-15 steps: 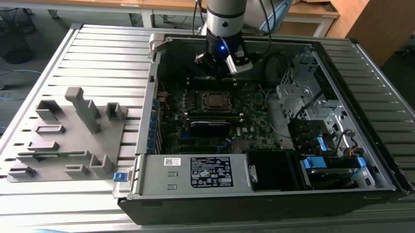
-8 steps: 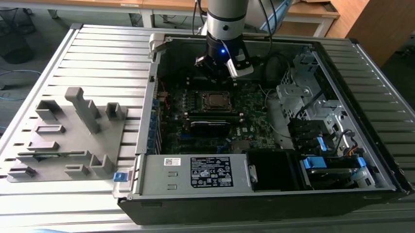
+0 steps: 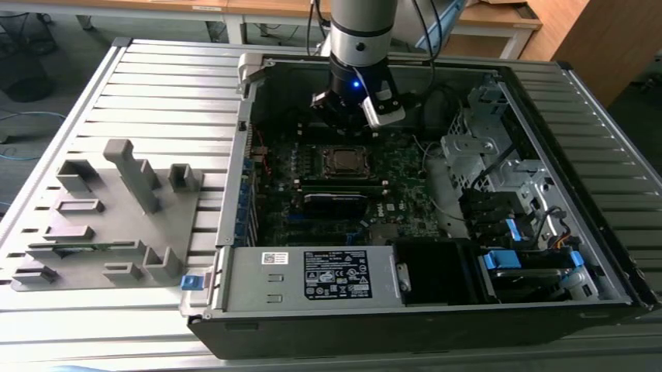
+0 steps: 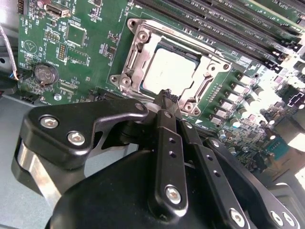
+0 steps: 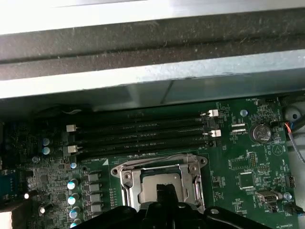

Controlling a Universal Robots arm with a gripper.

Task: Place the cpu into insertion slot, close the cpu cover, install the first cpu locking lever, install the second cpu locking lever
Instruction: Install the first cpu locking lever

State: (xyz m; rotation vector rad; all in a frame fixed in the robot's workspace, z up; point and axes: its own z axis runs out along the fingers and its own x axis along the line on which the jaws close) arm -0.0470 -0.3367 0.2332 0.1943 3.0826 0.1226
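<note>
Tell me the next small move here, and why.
Probably ease the gripper down onto the near edge of the cover: the cpu sits seated in its window, the cover lies flat, and the shut jaws hang close by that edge.

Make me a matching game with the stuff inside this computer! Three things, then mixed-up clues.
Things:
1. cpu
2. cpu cover
3. gripper

Clues:
A. black, hanging just above the socket
B. silver frame lying flat around the chip
C. dull silver square in the frame's window

Pairs: 1-C, 2-B, 3-A
</note>
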